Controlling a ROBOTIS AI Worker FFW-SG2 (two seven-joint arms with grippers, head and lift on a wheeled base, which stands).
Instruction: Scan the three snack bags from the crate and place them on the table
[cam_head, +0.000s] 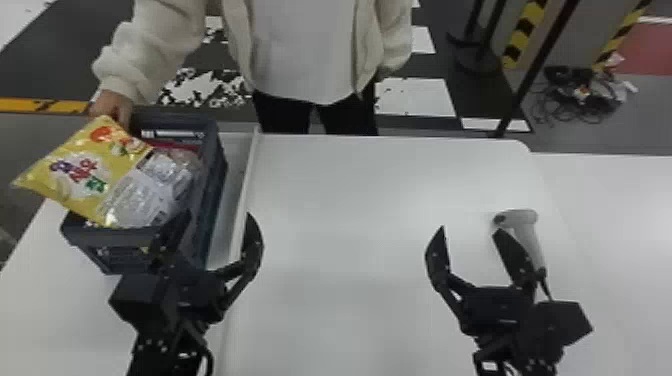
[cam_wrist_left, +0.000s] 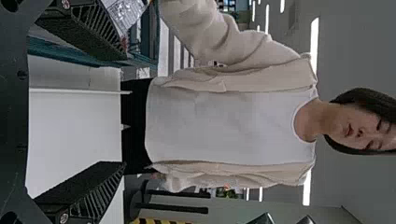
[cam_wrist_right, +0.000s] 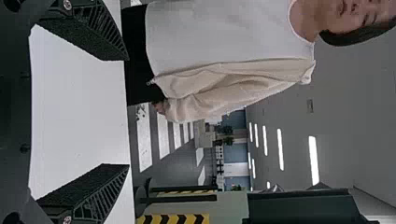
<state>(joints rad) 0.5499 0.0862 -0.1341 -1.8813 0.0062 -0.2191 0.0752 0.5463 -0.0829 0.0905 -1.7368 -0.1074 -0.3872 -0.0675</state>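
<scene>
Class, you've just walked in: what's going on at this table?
A person's hand is at the far end of the crate, right by the yellow snack bag lying across its top; whether it grips either is unclear. The robot's left pincer, open and empty, is beside the crate. Its right pincer, also open and empty, is near the handheld scanner lying on the table.

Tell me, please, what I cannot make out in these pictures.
- Head view: how many bags the crate holds, hidden under the yellow snack bag.
- Head view: the fingertips of the person's hand, behind that bag.
- Head view: the scanner's lower handle, behind the right gripper.
- Left wrist view: the crate's remainder, cut off by the edge.
</scene>
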